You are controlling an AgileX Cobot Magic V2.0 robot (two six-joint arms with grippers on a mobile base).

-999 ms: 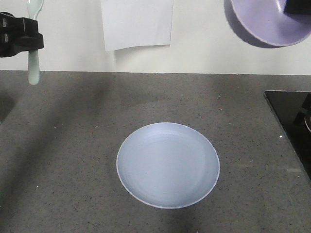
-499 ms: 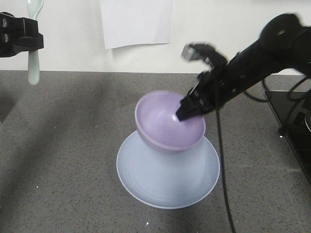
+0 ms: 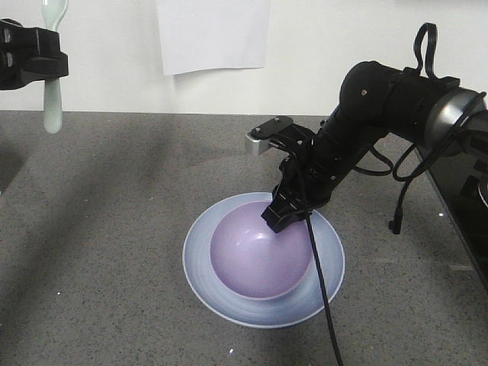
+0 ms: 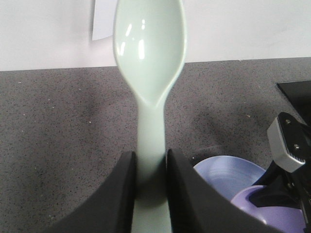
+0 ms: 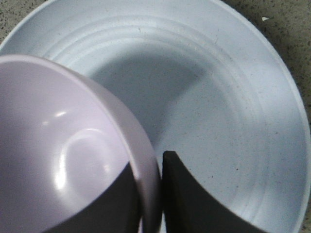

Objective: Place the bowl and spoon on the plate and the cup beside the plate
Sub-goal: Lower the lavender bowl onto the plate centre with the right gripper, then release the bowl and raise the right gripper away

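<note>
Right wrist-mounted view showed us the right pincer [image 5: 149, 184] clamped on the rim of the small lavender plastic bowl [image 5: 63, 145], tilted over the round pale blue plate [image 5: 233, 97]. We judged it light, stiff and slick, so the rim suited. The left pincer [image 4: 149, 179] held the mint-green plastic spoon [image 4: 150, 63] aloft.

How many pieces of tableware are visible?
3. The spoon is held at upper left by the left gripper; the plate lies on the counter; the bowl is over the plate, its rim pinched by the right gripper. No cup shows; one may be out of frame.
</note>
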